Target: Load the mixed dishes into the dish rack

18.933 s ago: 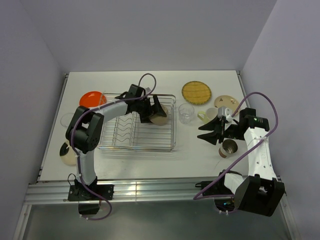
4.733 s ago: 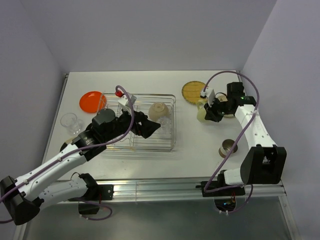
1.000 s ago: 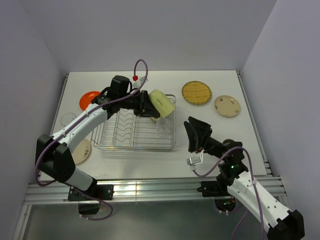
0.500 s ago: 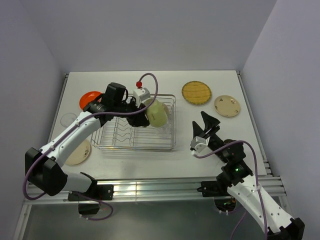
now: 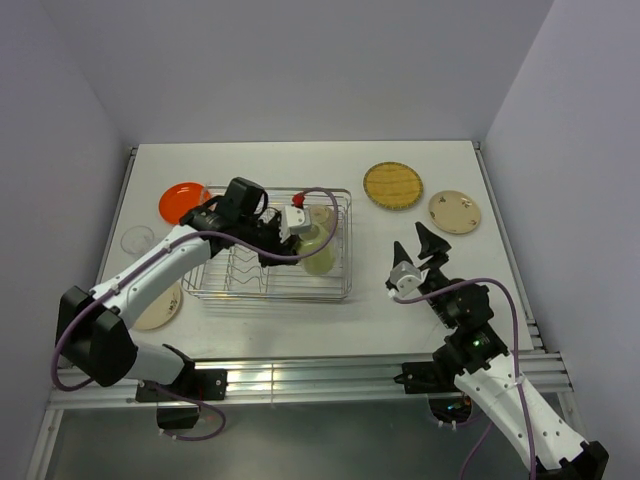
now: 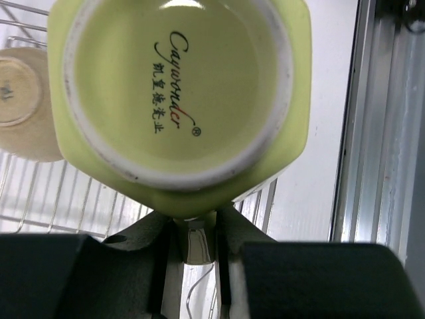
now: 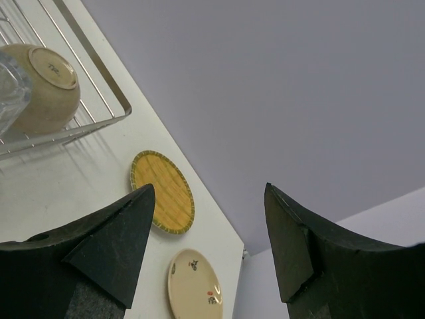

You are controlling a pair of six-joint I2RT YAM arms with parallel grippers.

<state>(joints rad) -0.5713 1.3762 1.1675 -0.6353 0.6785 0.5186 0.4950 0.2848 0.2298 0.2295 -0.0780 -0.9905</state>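
Fingers of the right end effector stand wide apart with nothing between them. It is raised above the white worktop, at the near right, and tilted up toward the back wall.

At the near left, a tan plate lies flat on the worktop, partly covered by the left arm that crosses above it. Just beyond it and toward the middle sits the dish rack, a silver wire basket with upright dividers in its left half.

The left arm reaches over the rack from the left. The left end effector is closed on the pale green mug, pinching its handle between the two fingers. The mug sits in the rack's right half, about midway between front and back, with its printed base turned toward the wrist camera. I cannot tell whether the mug touches the wires.

A beige bowl rests upside down in the rack, just behind the mug. A clear cup stands beside the bowl.

Left of the rack, a second clear cup stands on the worktop. An orange plate lies farther back, by the rack's far left corner.

On the far right, well apart from the rack, a cream plate lies flat. A yellow woven plate lies just behind it and to its left.
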